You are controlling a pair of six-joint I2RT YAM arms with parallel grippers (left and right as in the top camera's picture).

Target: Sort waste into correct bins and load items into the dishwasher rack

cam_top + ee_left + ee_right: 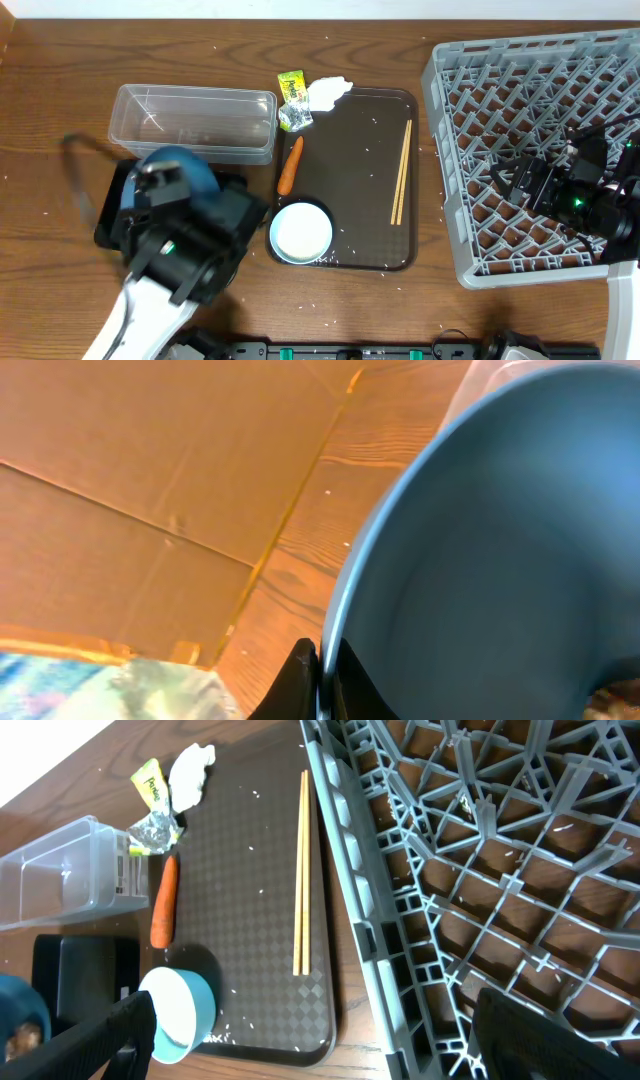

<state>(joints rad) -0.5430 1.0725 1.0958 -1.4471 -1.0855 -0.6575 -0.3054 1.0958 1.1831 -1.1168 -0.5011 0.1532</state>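
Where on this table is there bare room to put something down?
Bare: the middle of the brown tray, between carrot and chopsticks; also the table left of the clear tub. Crowded: the tray's far-left corner with wrappers and tissue, and where the left tool grips the blue dish.

On the tabletop (60,90), chopsticks (401,172) lie on the serving tray (350,200) along its right side, and a bowl (300,232) sits on its front-left corner. A carrot (290,165) lies along its left edge. Wrappers (291,100) and a tissue (328,92) lie at its back-left corner. The rack (447,160) stands to its right and the tub (195,122) to its left. A flat tray (106,220) lies further left, with a dish (180,170) over it.
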